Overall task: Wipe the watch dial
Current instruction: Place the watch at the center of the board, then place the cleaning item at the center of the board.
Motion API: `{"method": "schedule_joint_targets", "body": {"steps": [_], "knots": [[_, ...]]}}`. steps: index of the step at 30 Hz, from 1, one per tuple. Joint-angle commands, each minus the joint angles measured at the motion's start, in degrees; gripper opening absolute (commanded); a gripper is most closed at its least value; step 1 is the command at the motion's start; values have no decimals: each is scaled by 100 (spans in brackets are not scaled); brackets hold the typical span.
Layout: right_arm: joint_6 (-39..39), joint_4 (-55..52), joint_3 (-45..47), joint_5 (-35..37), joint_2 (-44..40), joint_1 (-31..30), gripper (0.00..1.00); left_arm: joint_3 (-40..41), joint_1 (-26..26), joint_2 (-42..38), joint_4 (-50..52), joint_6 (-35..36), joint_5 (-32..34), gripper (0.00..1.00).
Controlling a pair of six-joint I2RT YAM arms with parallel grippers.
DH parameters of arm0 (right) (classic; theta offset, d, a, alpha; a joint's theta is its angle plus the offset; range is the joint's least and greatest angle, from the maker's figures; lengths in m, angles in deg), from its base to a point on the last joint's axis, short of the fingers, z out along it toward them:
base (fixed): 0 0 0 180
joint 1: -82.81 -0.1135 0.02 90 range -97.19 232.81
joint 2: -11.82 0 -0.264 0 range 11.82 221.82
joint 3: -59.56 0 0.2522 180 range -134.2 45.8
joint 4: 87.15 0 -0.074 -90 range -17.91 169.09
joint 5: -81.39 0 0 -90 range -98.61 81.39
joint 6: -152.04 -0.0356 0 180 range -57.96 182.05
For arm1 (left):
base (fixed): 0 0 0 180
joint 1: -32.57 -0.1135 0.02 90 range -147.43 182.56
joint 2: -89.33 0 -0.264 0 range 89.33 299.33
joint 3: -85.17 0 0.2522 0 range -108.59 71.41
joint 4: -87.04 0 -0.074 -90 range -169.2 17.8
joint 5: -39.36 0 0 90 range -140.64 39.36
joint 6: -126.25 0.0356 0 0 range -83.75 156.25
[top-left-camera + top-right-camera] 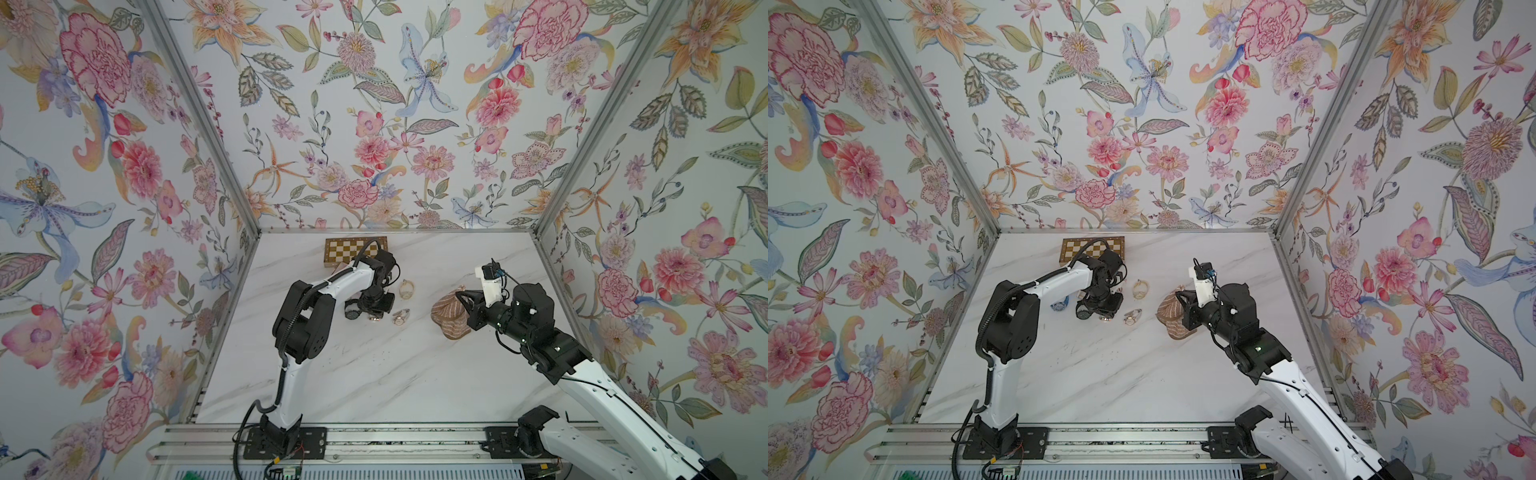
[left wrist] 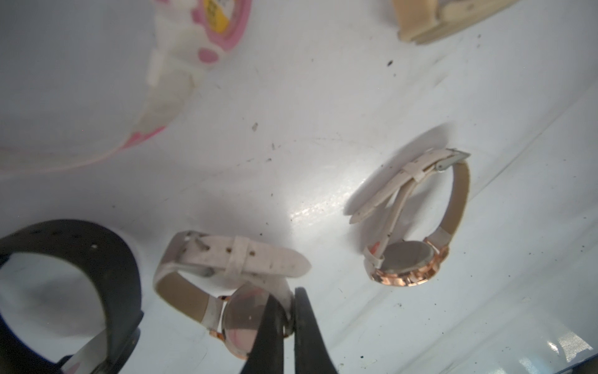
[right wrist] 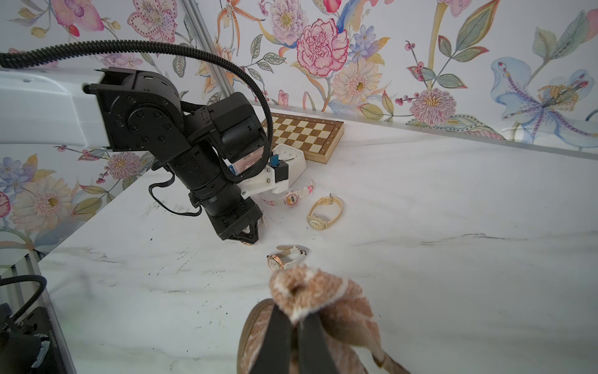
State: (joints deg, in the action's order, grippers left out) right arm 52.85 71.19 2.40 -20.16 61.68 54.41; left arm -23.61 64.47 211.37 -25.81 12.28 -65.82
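Right gripper point(image 3: 294, 312): clenched on a bunched brown-striped cloth point(image 3: 323, 288), held above the surface point(image 3: 453, 259). The loose folds hanging from it could snag a strap or buckle.

Just beyond the cloth lies a spare rose-gold watch point(image 3: 284, 259), between the cloth and the target. A direct sweep could drag it along, or the arm could wipe this lookalike by mistake.

Left gripper point(image 2: 286, 301): the jaws are nearly shut, right by the case of the white-strap watch point(image 2: 239, 259), which sits on edge on the surface, well apart from the cloth. Whether they press on the case or stand just clear of it cannot be told. If slack, a cloth push likely tips the watch or skates it into the black watch band point(image 2: 97, 259) just beside it. One finger also covers part of the dial, so the cloth may rub the finger rather than the glass.

Farther off, the tan watch point(image 3: 323, 210), pink toy watch point(image 3: 293, 197) and chessboard point(image 3: 304, 129) look to be out of the likely path.
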Motion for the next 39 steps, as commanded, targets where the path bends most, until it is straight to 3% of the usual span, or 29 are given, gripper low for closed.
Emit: {"method": "schedule_joint_targets", "body": {"steps": [1, 7, 19, 39], "knots": [[84, 155, 15, -48, -19, -34, 0, -154, 36, 137, 172, 140, -90, 17], [49, 140, -32, -90, 9, -44, 0, -137, 44, 127, 129, 165, -64, 29], [-9, 105, -108, -182, 94, -43, 0, -68, 47, -11, -68, 138, -183, 40], [-21, 113, -108, -203, 75, -34, 0, -439, 55, 40, -432, 84, -291, 43]]}}
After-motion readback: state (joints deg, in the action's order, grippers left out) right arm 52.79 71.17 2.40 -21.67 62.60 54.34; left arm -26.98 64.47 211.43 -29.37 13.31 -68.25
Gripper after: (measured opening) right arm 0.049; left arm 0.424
